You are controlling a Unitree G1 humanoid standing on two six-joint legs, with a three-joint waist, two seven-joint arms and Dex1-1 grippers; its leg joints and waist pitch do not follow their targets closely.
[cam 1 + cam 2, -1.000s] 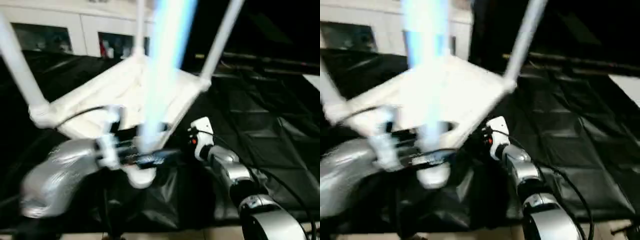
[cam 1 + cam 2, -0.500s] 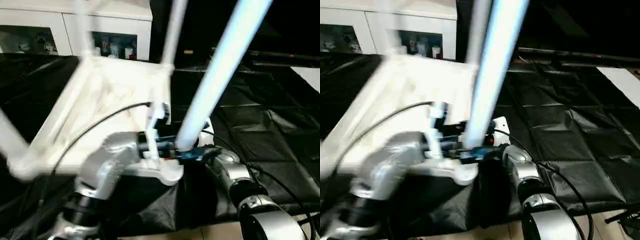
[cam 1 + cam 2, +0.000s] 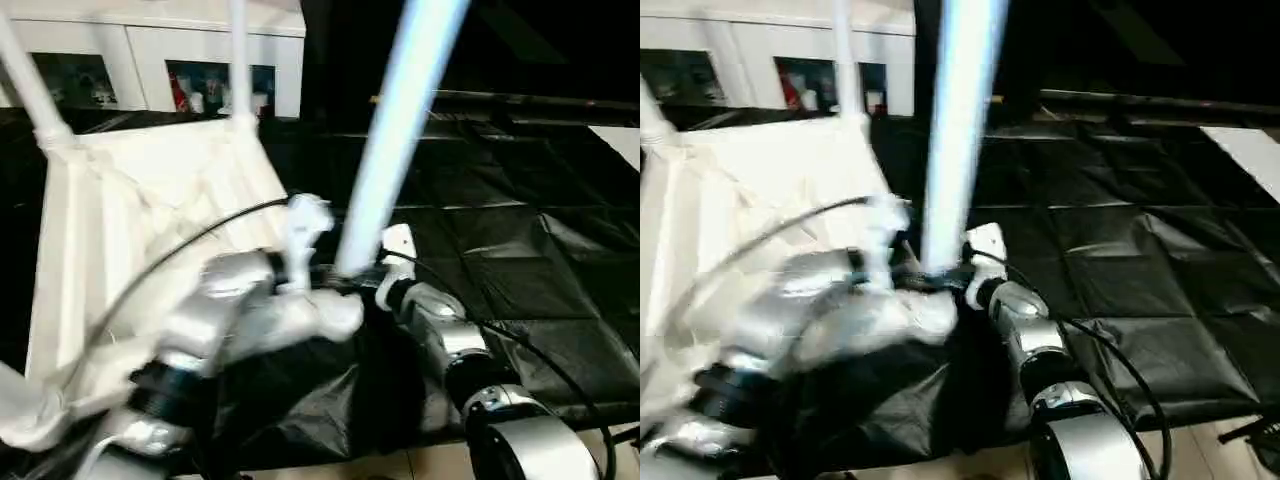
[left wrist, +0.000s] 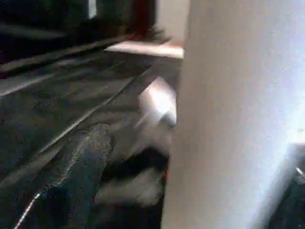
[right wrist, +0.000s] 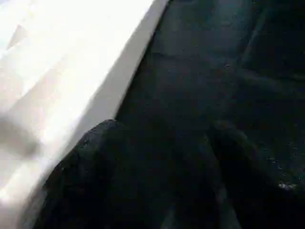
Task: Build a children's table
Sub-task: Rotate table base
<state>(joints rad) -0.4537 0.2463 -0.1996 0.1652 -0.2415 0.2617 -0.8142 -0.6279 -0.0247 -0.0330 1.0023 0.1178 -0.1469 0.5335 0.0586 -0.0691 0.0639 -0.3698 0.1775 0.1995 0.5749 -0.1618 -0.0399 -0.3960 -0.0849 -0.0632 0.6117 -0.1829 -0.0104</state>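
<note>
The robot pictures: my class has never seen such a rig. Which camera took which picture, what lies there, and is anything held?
The machine is a humanoid robot with two silver arms, each ending in a two-fingered gripper. Two pictures come from cameras in its head, looking down over the left arm and right arm. The other two come from cameras on the wrists.

On the black cloth lies a small white table, ribbed underside up, with its legs pointing upward. A white cabinet stands behind.

The left gripper is at the foot of the near leg, which looms close in the left wrist view. It grips the leg.

The right gripper is open over the cloth beside the table's edge and holds nothing.
</note>
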